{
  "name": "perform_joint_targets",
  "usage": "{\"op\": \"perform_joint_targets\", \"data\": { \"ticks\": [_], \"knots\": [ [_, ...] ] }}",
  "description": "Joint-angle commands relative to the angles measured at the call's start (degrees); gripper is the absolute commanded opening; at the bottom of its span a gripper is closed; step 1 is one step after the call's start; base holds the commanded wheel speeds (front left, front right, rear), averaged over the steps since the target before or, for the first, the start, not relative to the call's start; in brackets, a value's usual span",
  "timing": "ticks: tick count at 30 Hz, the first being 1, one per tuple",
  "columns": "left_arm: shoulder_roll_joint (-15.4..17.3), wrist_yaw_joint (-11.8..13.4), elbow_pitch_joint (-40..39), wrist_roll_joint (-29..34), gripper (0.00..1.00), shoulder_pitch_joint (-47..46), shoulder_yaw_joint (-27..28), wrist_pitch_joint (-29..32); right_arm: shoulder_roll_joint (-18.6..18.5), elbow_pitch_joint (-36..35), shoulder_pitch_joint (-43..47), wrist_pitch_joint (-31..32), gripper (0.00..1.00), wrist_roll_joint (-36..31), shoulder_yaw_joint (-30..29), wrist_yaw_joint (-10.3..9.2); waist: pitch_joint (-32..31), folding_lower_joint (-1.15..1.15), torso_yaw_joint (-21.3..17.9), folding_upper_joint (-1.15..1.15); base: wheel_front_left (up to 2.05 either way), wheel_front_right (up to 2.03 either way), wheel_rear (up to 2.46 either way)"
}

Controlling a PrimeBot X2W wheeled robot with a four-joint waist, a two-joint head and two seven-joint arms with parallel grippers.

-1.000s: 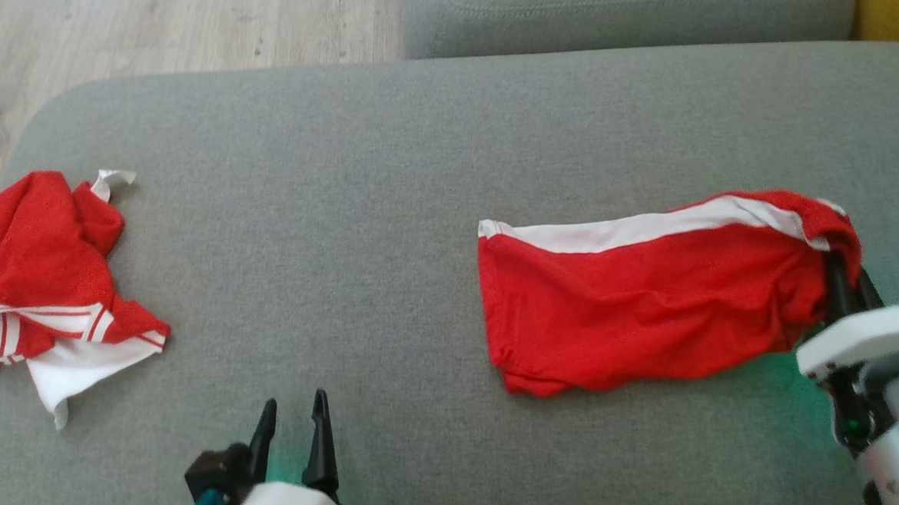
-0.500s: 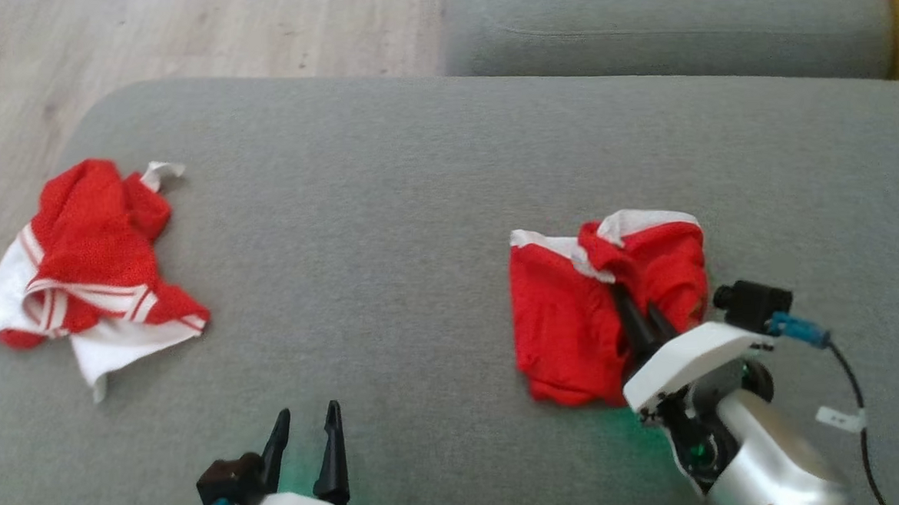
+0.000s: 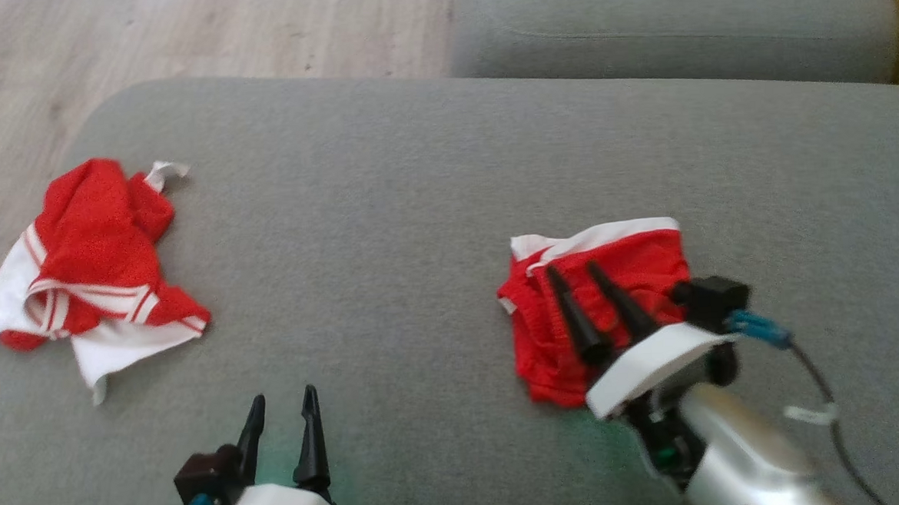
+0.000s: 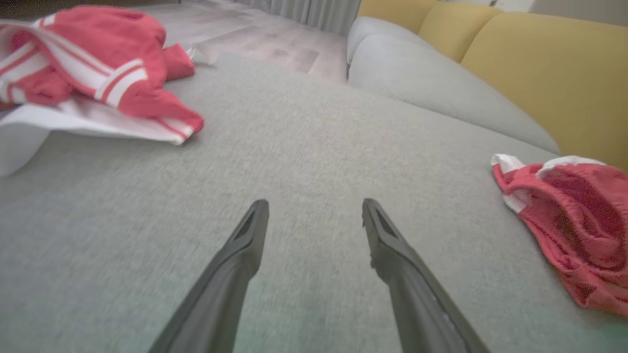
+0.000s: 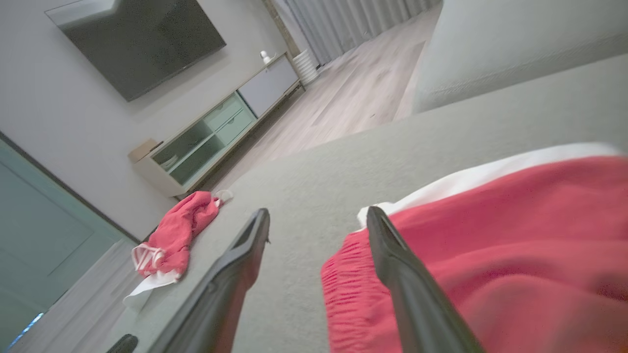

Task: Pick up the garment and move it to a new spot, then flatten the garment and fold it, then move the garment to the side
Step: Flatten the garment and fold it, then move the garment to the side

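Left claw [image 3: 282, 394] sat spread and empty low over the grey cushion [image 3: 386, 210]. Right claw [image 3: 571, 268] was spread too, pinching nothing, angled over the bunched-up red shorts [image 3: 646, 265] on the cushion's right half. Farther left, a crumpled red-and-white top [image 3: 88, 248] lay near the edge.

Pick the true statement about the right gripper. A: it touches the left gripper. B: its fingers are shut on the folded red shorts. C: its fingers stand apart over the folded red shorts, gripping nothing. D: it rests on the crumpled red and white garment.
C: the right gripper holds its fingers apart over the folded red shorts with a white band, no cloth between them.
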Motion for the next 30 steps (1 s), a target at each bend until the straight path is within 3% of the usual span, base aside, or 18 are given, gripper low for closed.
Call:
{"op": "perform_joint_targets", "data": {
  "ticks": [1, 7, 13, 21, 30],
  "knots": [
    [0.16, 0.2, -2.27, 0.93, 1.0, -0.43, 2.35, -0.3, -1.16, -2.59, -0.21, -0.85, 1.0, -1.56, -1.31, -0.04, -0.64, 0.0, -1.73, 0.0, 0.0, 0.0, 0.0],
    [0.16, 0.31, -5.45, 4.53, 1.0, 0.26, 3.99, -0.3, -1.86, -8.78, 6.3, -0.91, 1.0, -17.01, -18.19, -0.04, -1.51, 0.0, -4.86, 0.0, 0.0, 0.0, 0.0],
    [0.16, 0.67, -8.08, 8.0, 1.0, 2.27, 5.43, -0.3, 0.89, -13.21, 12.88, -0.92, 1.0, -29.44, -27.97, -0.04, -2.66, 0.0, -7.08, 0.0, 0.0, 0.0, 0.0],
    [0.16, 2.59, -12.5, 8.91, 1.0, 7.62, 6.94, -0.3, 2.48, -14.95, 18.58, -0.92, 1.0, -35.33, -31.6, -0.04, -4.28, 0.0, -8.85, 0.0, 0.0, 0.0, 0.0],
    [0.16, 3.34, -13.06, 8.2, 1.0, 8.3, 5.06, -0.3, 2.57, -14.45, 19.22, -0.93, 1.0, -33.44, -29.45, -0.04, -4.43, 0.0, -8.73, 0.0, 0.0, 0.0, 0.0]
  ]
}}
